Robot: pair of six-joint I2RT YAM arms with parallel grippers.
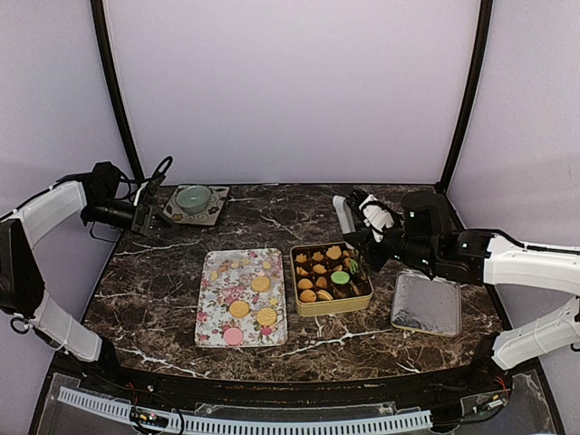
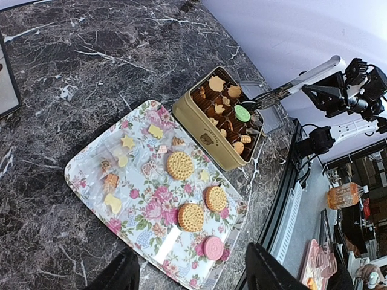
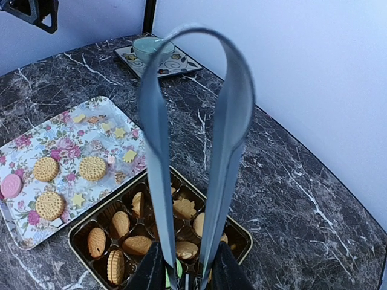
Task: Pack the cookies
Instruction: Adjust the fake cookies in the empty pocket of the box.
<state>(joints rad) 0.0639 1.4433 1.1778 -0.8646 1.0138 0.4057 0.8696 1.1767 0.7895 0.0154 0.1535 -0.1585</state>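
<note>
Three golden round cookies (image 1: 239, 308) and a pink one (image 1: 233, 336) lie on the flowered tray (image 1: 217, 272). They also show in the left wrist view (image 2: 179, 165). The gold tin (image 1: 302, 306) holds several cookies in brown cups (image 3: 137, 244). My right gripper (image 3: 187, 273) is shut on metal tongs (image 3: 227, 115) over the tin. The tongs' tips are at a green cookie (image 1: 340, 277), (image 2: 242, 113). I cannot tell whether it rests in a cup. My left gripper (image 1: 154, 217) is open and empty at the back left, far from the tray.
A teal bowl on a patterned square plate (image 1: 195, 201) stands at the back left. The tin's silver lid (image 1: 426, 304) lies right of the tin. Small wrapped star-shaped sweets (image 2: 127, 141) lie on the tray's far half.
</note>
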